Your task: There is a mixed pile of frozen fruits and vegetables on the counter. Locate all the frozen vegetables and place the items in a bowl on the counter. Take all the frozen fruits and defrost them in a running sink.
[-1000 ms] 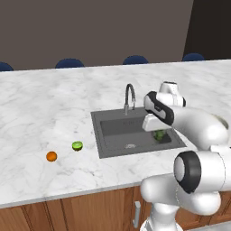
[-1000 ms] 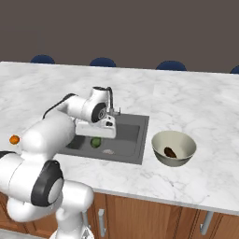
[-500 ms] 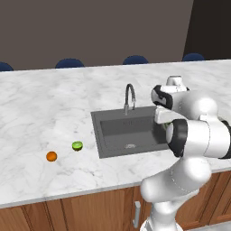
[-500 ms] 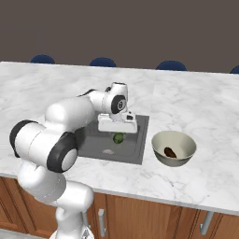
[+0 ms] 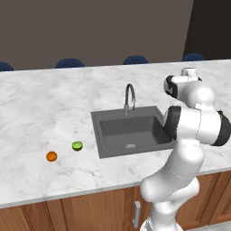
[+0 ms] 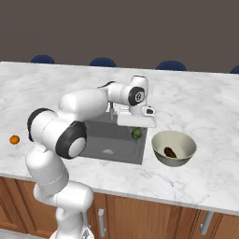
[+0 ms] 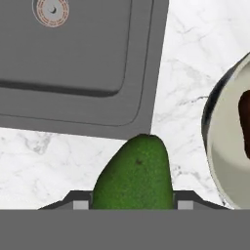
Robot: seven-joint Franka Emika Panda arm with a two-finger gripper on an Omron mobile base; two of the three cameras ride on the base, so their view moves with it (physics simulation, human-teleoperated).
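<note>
My gripper (image 6: 137, 130) hangs over the sink's right edge, shut on the dark green oval vegetable (image 6: 137, 134). In the hand view that green piece (image 7: 134, 173) sits between the finger tips, above the counter strip between sink (image 7: 73, 58) and bowl (image 7: 219, 132). The pale bowl (image 6: 158, 140) stands just right of the gripper, and the dark brown vegetable (image 6: 170, 152) lies inside it. The fruits rest on the counter left of the sink (image 5: 131, 128): an orange ball (image 5: 51, 156) and a lime-green piece (image 5: 77, 145).
A thin dark curved faucet (image 5: 130, 97) rises at the back of the sink, left of my arm. White marble counter (image 6: 205, 102) spreads behind and right of the bowl. Blue chair backs (image 5: 70, 63) line the far edge. The orange ball (image 6: 14, 139) lies far left.
The arm has swung right from above the sink basin toward the bowl, carrying the dark green piece with it. The fruits and bowl have stayed put.
</note>
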